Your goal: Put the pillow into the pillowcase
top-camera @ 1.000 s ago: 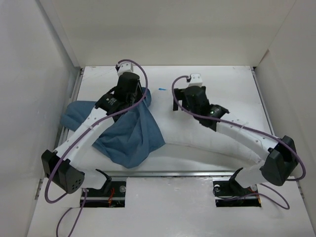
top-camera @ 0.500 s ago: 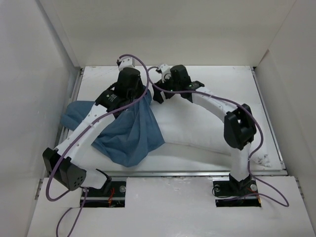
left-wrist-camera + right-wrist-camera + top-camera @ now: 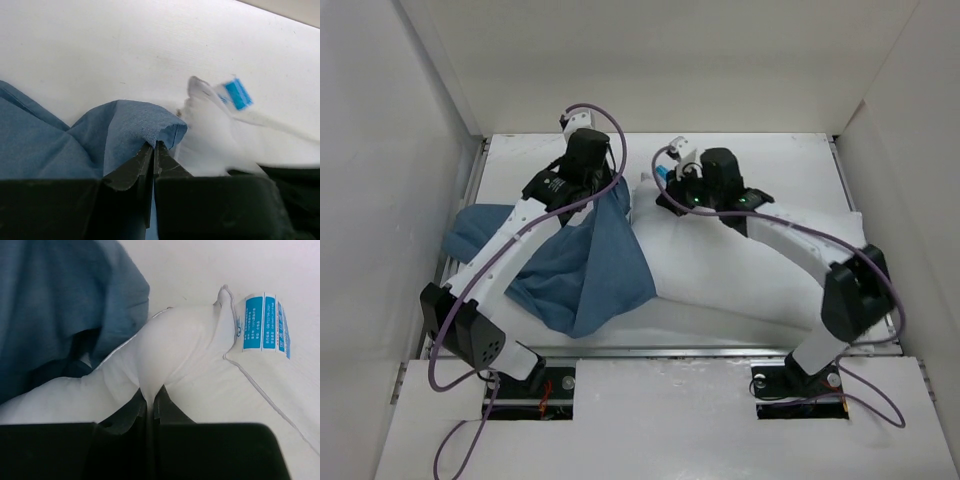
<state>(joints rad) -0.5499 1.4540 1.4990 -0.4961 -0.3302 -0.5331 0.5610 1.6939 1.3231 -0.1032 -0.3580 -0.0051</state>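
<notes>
The white pillow lies across the table, its left part under the blue pillowcase. In the left wrist view my left gripper is shut on a raised fold of the pillowcase at its far edge. Beside it shows the pillow corner with a blue label. My right gripper is shut on a pinch of the pillow fabric near its labelled corner. The pillowcase hangs open just left of that pinch. From above, the left gripper and right gripper stand close together at the pillow's far left corner.
White walls close in the table on the left, back and right. A metal rail runs along the table's near edge in front of the arm bases. Purple cables loop over both arms.
My right arm moved a little to the left and its gripper closed on the pillow's corner fabric. The left gripper kept its hold on the pillowcase and barely moved.
</notes>
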